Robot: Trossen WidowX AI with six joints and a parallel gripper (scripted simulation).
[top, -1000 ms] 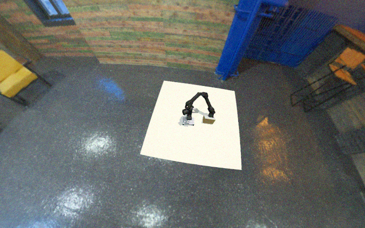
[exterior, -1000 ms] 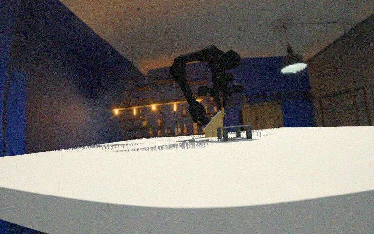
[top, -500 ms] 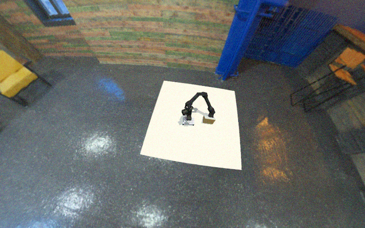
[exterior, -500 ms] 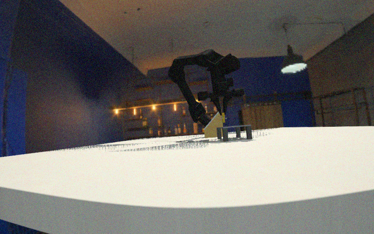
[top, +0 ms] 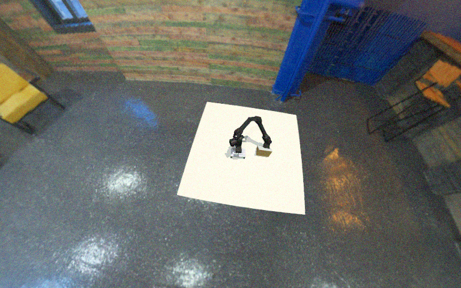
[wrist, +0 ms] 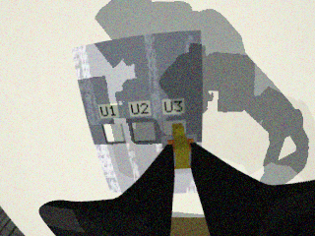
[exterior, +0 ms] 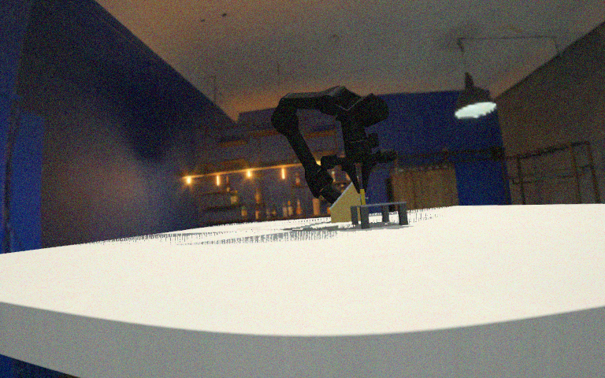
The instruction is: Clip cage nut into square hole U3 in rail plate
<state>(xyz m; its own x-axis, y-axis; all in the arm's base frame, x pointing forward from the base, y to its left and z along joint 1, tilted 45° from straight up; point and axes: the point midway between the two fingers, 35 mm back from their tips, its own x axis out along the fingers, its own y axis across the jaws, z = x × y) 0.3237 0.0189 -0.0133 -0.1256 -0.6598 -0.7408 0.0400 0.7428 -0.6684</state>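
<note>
Dark, glossy floor surrounds a pale table [top: 238,183] [exterior: 303,285], with a plank wall [top: 162,44] and a blue post [top: 293,54] behind it in the top view. In the exterior view a lamp [exterior: 475,109] hangs from the ceiling, and small lights glow along shelves in the background.

On the table, the black arm [top: 262,129] [exterior: 294,122] bends up and over, bringing its gripper [top: 238,151] [exterior: 361,189] [wrist: 180,148] down, fingers lowest, over the plate [top: 238,155] [exterior: 384,205] [wrist: 133,88]. The plate stands on short legs [exterior: 403,214], near a tan wedge block [top: 263,151] [exterior: 343,209].

The gripper is pinching the nut [exterior: 362,196] [wrist: 181,147], a yellow piece that sits between the fingertips. In the wrist view its far end reaches past the tips and overlaps the U3 hole [wrist: 174,129], just below the U3 label [wrist: 173,106]. Whether the nut touches the plate or its wings are inside the hole, I cannot tell. The U1 hole [wrist: 114,133] and U2 hole [wrist: 144,132] lie beside it in a row. Shadows of the arm fall across the plate and table.
</note>
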